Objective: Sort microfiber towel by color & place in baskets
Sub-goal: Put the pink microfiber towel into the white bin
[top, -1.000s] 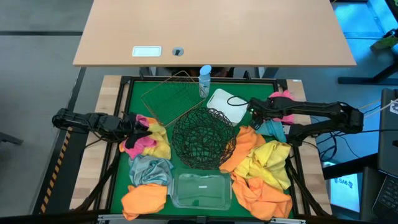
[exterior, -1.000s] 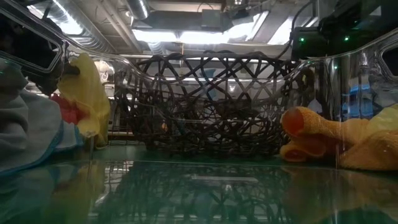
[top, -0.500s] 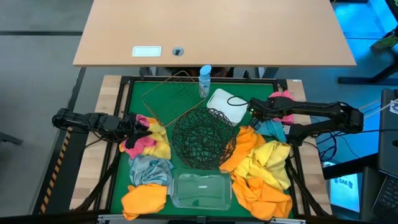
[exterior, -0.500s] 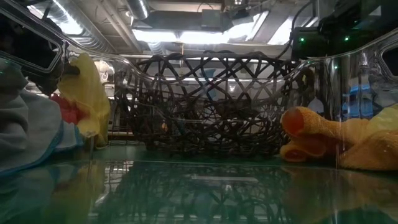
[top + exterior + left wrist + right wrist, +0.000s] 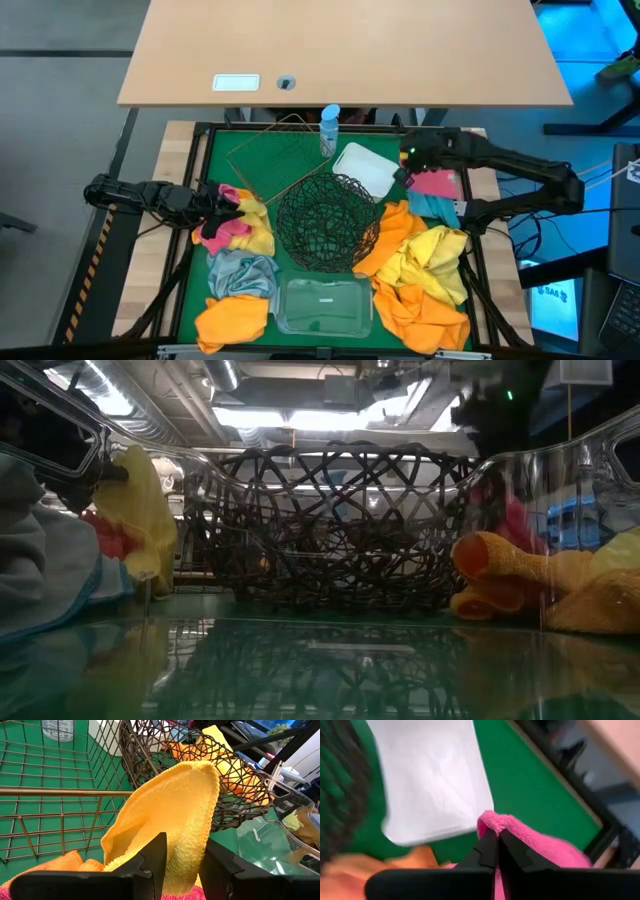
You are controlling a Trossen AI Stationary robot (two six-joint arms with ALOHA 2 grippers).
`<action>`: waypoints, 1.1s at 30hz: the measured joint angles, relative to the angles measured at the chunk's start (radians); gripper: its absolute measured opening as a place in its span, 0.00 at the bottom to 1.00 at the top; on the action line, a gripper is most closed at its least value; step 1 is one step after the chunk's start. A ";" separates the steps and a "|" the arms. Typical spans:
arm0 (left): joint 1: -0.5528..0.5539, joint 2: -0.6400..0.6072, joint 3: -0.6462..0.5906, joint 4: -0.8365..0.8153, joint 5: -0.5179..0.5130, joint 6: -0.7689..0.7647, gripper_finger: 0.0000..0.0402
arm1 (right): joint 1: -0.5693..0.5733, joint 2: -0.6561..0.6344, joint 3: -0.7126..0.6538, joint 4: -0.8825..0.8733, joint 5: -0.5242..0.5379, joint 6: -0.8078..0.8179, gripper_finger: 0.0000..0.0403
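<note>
2 grippers are working for me: right gripper (image 5: 496, 839) pinches a pink towel (image 5: 436, 183) beside the white tray (image 5: 365, 170); left gripper (image 5: 181, 851) clamps a yellow towel (image 5: 172, 815) by the copper basket (image 5: 272, 155).

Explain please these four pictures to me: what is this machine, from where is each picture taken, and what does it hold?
It is a robot with two dark arms at a green table. One camera looks down from above, one looks level across the table, and one sits on each wrist. On the table lie coloured cloths and four containers, including a black wire bowl and a white tray. The left gripper holds a yellow cloth. The right gripper is shut on a pink cloth near the white tray.
</note>
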 joint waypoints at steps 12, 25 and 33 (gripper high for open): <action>0.000 0.000 0.000 0.000 -0.001 0.001 0.24 | 0.000 -0.001 0.336 0.121 -0.001 -0.080 0.01; 0.000 0.000 0.000 0.000 -0.002 0.002 0.24 | 0.001 0.048 0.354 0.277 -0.184 -0.112 0.00; 0.000 0.000 0.000 0.001 -0.026 0.001 0.24 | 0.001 0.082 0.354 0.418 -0.221 -0.162 0.00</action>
